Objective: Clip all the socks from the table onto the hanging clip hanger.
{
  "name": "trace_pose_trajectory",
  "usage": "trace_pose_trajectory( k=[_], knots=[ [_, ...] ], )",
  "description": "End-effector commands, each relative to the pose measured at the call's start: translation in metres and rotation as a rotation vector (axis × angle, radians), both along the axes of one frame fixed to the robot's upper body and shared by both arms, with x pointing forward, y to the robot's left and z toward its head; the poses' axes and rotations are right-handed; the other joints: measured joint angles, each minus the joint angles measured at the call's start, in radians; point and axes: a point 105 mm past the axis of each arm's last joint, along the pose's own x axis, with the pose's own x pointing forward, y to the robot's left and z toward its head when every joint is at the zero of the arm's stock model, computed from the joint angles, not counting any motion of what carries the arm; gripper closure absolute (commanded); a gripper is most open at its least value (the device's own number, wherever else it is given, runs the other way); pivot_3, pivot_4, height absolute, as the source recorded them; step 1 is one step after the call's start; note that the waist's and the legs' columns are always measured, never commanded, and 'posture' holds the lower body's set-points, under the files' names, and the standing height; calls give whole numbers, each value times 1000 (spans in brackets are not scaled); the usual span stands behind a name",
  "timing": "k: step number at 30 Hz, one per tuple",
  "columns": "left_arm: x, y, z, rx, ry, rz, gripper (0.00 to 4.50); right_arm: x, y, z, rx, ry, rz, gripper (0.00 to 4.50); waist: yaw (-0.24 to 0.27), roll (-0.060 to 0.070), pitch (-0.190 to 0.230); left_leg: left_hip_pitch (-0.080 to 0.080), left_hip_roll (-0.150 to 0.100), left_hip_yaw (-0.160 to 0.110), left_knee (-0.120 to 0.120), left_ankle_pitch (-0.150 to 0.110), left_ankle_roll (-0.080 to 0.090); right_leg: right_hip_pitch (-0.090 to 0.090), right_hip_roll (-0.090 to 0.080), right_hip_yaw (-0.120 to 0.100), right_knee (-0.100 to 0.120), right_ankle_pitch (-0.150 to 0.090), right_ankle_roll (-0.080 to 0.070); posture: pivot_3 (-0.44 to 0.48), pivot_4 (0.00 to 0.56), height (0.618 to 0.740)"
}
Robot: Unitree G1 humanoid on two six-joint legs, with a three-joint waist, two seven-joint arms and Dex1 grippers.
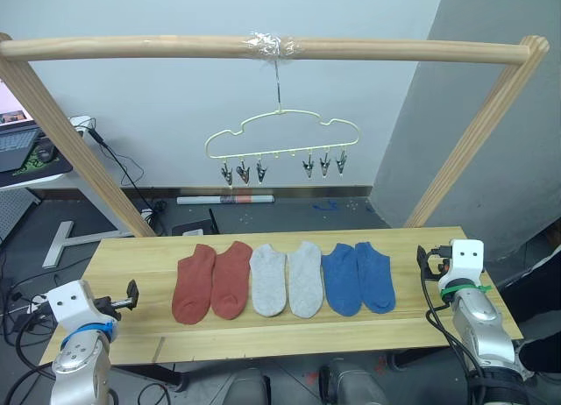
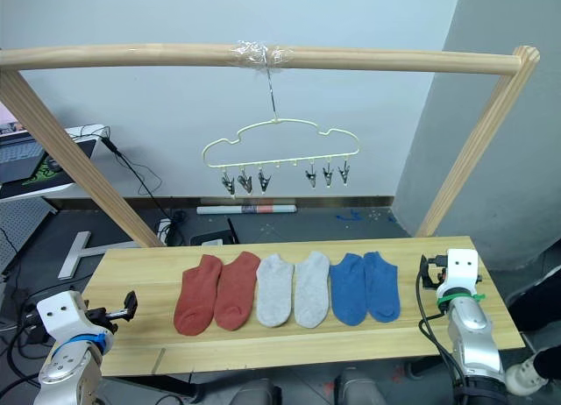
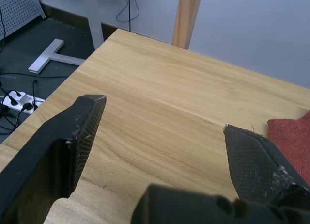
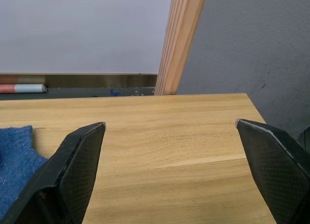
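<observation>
Head view: six socks point(image 1: 283, 280) were laid in a row on the table point(image 1: 263, 339), between the left gripper point(image 1: 131, 293) and right gripper point(image 1: 424, 260); the clip hanger point(image 1: 282, 146) was hung above, empty. Left wrist view: fingers point(image 3: 63, 156) were spread over bare wood, a rust-red sock point(image 3: 293, 141) beside one fingertip. Right wrist view: fingers point(image 4: 72, 175) were spread, a blue sock point(image 4: 14, 161) beside one finger.

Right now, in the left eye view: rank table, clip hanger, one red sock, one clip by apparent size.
1. table
2. clip hanger, clearly narrower than the table, though it hangs farther back
3. left red sock
4. leftmost clip

All six socks look about alike.
</observation>
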Motion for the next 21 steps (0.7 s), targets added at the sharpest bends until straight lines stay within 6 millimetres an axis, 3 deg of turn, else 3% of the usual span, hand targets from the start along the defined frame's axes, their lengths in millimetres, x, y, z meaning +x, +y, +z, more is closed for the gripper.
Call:
trace_pose_trajectory(
  k=[1, 13, 17, 21],
  knots=[
    [2, 10, 13, 35, -36, 0, 7, 5, -6, 14, -16, -50, -12, 0, 0, 0, 0, 0, 0, 0, 0, 0, 0, 0, 0, 0, 0, 0, 0, 70, 110, 740],
    [4, -5, 27, 97, -87, -96, 7, 6, -6, 18, -29, -55, 9, 0, 0, 0, 0, 0, 0, 0, 0, 0, 0, 0, 0, 1, 0, 0, 0, 71, 116, 740],
    [3, -22, 40, 89, -121, -142, 7, 8, 1, 21, -53, -61, 56, 0, 0, 0, 1, 0, 1, 0, 0, 0, 0, 0, 0, 1, 0, 0, 0, 69, 125, 740],
    [15, -58, 61, 70, -179, -287, 7, 16, 15, 33, -76, -96, 127, 0, 0, -1, 5, 0, 1, 0, 0, 0, 0, 0, 0, 1, 0, 0, 0, 69, 129, 740]
  ],
)
